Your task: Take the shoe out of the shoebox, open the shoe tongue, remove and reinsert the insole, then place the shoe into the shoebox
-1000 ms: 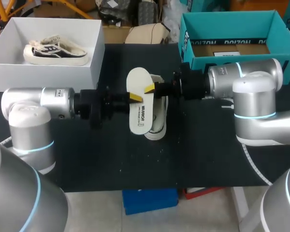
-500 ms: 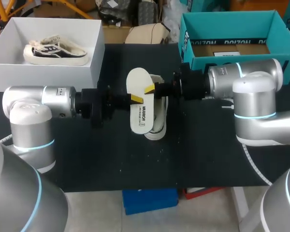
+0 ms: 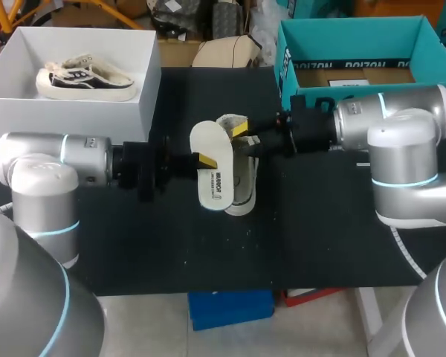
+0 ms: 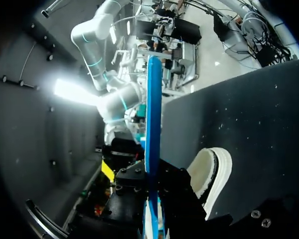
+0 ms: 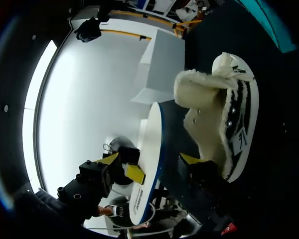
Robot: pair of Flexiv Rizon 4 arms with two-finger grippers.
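Note:
The white insole hangs over the middle of the table, its long axis running toward the front edge, with my left gripper shut on its left edge. In the left wrist view the insole shows edge-on with a blue rim, clamped between the black fingers. Under it, the fleece-lined shoe lies on the black table. My right gripper stands open just right of the insole, not touching it. In the right wrist view, one yellow fingertip sits beside the shoe, apart from the insole.
A white shoebox at the back left holds a second shoe. A teal box stands at the back right. The black table is bare toward the front.
My right gripper has opened, let go of the insole and drawn back to the right. The left gripper stayed shut on the insole, which shifted slightly left and toward the front.

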